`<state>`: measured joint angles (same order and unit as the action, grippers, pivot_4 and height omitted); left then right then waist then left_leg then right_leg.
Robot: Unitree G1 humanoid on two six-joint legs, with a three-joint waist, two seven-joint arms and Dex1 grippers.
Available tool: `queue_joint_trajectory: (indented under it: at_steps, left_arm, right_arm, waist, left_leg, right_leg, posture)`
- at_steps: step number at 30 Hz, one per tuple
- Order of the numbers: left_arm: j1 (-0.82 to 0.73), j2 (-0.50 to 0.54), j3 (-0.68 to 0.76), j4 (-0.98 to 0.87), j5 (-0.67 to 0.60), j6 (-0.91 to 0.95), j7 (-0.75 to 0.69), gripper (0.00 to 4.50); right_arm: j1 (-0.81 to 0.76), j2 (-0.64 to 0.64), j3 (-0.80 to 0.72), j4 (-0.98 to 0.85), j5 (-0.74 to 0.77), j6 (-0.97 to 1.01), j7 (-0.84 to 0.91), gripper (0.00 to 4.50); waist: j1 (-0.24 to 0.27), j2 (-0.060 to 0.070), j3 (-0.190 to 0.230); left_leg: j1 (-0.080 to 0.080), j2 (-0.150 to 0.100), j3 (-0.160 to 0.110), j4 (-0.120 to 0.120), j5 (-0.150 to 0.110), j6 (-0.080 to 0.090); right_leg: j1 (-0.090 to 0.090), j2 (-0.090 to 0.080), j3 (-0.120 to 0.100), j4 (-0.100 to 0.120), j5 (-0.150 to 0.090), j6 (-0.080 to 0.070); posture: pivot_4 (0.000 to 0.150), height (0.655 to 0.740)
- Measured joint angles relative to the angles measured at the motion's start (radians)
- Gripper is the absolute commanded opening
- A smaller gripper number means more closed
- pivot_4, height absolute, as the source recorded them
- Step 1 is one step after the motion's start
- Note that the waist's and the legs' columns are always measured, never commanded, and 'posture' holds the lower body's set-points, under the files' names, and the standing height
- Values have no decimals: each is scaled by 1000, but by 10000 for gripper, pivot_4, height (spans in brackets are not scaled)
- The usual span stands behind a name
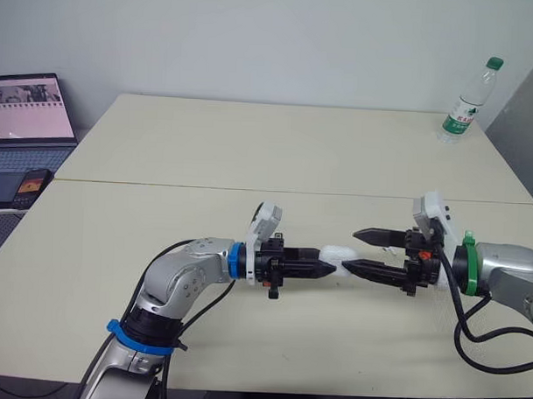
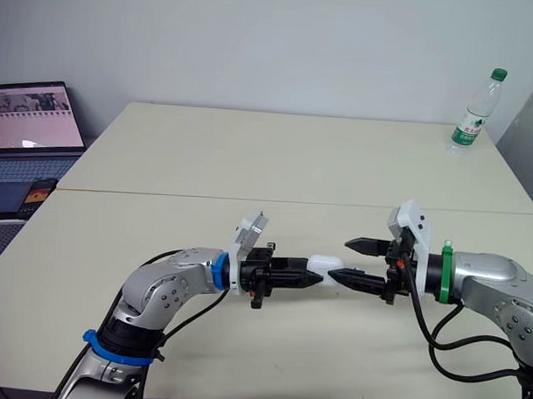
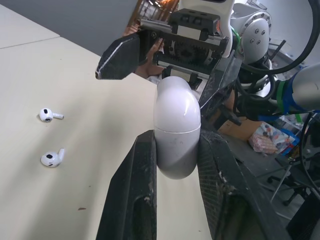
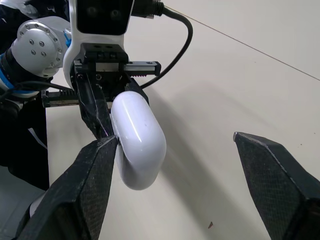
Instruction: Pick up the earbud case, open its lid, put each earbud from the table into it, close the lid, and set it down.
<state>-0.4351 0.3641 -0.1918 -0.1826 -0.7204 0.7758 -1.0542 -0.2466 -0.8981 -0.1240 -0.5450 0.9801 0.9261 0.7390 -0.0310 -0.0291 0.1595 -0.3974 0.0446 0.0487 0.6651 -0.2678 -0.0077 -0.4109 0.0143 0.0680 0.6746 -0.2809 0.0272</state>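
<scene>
Pale surface (image 1: 251, 146) lies below the earbud case (image 1: 339, 253), which the left claw (image 1: 327, 268) pinches with its lid shut, so the spread right claw (image 1: 351, 249), one finger just beside the case, should probably hook the lid seam while the left grips firmly.

White earbud case (image 3: 176, 131), lid shut, held above the table (image 3: 75, 70); two earbuds (image 3: 50, 115) lie on it.

The earbud case (image 4: 140, 145), clamped in the left gripper (image 3: 177, 135), sits against one finger of the right gripper (image 4: 175, 137), the other finger well clear; open table (image 1: 251, 146) lies around, two earbuds (image 3: 50, 115) nearby, the bottle (image 1: 467, 100) well apart
</scene>
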Motion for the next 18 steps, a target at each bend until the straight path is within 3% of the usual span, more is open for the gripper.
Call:
queue_joint_trajectory:
  at_steps: [12,18]
  left_arm:
    - [19,4,-12,2,42,-24,-6,7656]
    - [63,24,-11,-3,70,-51,16,7656]
  right_arm:
    - [-68,98,-47,108,-56,-2,-113,38618]
    - [-91,71,-50,117,-80,52,-166,38618]
  waist:
    - [1,0,0]
    - [0,0,0]
  left_leg:
    - [0,0,1,1,0,0]
    - [0,0,1,0,0,0]
  right_leg:
    - [0,0,1,1,0,0]
    - [0,0,1,1,0,0]
  posture:
    - [1500,7362]
    - [1500,7362]
